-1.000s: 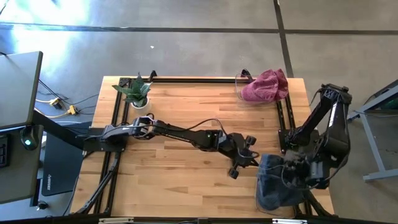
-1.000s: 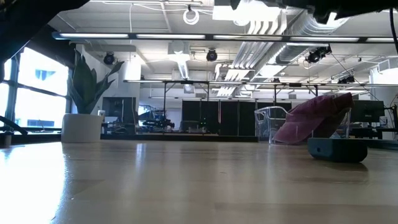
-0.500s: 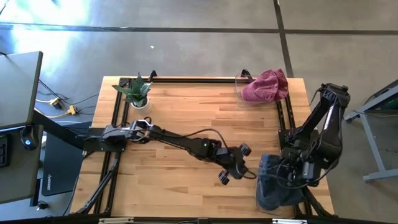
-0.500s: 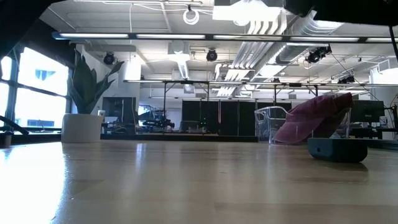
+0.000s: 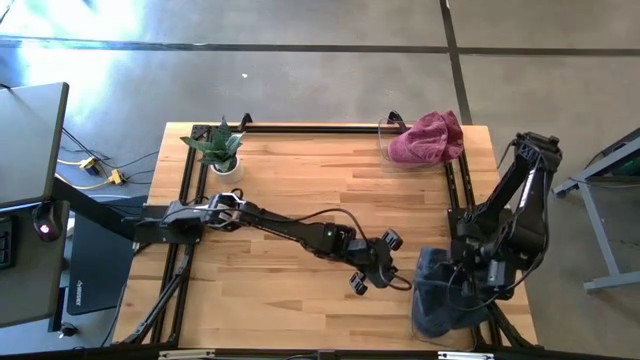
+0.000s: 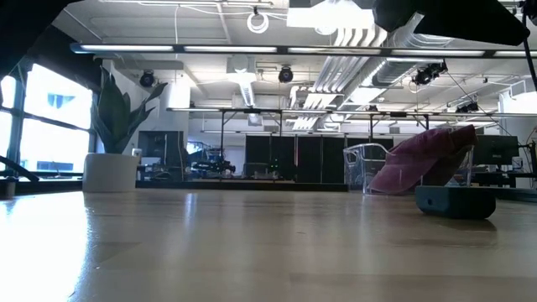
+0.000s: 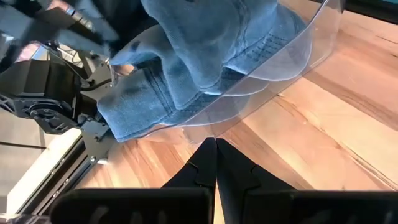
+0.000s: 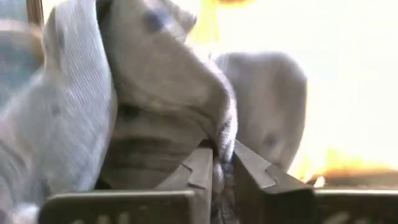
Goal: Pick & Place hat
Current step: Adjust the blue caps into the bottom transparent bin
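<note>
My right gripper [image 8: 222, 163] has its fingers pinched nearly together on a fold of the denim hat [image 8: 155, 106], the cloth bunching up straight ahead of the fingertips. From above, that gripper [image 5: 478, 272] sits over the hat [image 5: 437, 298] at the table's near right corner, so the hat lies directly under and in front of it, with no reach left to make. The coming lift, I judge, turns on this: the cloth rises from the pinch, and the rest of the hat hangs below toward the table [image 5: 300, 180] edge.

My left gripper [image 5: 372, 272] is closed on nothing, its tips pointing at the hat from the table's middle (near it, but apart). Its wrist camera shows the hat [image 7: 205, 56] lying in a clear curved bin [image 7: 292, 53].

Far across, at the back right corner, a pink hat [image 5: 428, 137] rests in another clear bin [image 5: 386, 136].

How much cloth is caught I cannot tell; the right arm hides most of the hat from above, and the low camera shows neither it nor the right gripper.
</note>
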You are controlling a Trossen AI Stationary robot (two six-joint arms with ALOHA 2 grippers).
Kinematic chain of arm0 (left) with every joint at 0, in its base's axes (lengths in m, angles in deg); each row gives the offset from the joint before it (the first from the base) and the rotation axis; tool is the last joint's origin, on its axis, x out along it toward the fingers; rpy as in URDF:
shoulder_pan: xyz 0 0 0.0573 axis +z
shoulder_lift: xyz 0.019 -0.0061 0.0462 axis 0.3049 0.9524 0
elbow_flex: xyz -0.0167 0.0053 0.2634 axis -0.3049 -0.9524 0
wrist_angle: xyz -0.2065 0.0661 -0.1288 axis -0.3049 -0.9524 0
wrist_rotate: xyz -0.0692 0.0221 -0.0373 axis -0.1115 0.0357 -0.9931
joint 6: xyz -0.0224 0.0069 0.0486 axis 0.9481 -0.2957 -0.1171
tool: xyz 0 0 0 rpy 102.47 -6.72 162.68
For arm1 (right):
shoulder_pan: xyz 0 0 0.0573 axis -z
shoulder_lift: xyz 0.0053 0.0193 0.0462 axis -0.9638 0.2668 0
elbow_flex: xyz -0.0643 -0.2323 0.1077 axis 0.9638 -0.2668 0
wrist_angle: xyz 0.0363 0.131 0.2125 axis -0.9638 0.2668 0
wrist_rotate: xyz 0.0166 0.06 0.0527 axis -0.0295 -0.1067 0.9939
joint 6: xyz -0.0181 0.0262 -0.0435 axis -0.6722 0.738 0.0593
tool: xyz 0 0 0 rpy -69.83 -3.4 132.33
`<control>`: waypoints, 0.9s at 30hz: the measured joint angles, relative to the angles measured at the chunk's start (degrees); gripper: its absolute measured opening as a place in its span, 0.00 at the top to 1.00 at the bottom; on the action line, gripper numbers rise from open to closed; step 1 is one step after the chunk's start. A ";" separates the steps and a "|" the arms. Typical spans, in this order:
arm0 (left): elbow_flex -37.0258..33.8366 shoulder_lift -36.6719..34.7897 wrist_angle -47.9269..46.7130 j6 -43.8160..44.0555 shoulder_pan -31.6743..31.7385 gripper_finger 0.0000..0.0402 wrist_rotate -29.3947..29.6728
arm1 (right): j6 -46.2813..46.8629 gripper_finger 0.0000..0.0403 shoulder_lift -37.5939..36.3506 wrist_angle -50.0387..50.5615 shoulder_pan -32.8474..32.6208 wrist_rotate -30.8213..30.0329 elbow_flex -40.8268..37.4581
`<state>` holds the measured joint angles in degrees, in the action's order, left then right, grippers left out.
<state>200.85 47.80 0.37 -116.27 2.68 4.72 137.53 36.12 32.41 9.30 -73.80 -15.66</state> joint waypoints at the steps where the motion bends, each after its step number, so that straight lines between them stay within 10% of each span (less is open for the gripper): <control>1: 0.00 0.00 0.00 0.00 -0.02 1.00 0.36 | -1.24 0.94 -0.26 0.15 0.00 -2.71 0.00; 8: 0.00 0.02 0.00 0.02 -0.04 1.00 1.46 | -4.56 0.85 -0.71 1.78 0.00 -15.55 -2.65; 17: 0.00 0.04 0.24 0.33 -0.04 1.00 1.39 | 1.37 0.69 -0.72 2.01 0.02 -11.72 -9.58; 27: 0.00 0.09 3.41 5.14 0.04 1.00 0.63 | 9.60 0.58 -0.88 13.10 0.00 -6.19 6.74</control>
<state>200.85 47.88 3.78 -111.13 2.72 5.35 147.14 35.24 45.51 9.30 -79.98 -8.92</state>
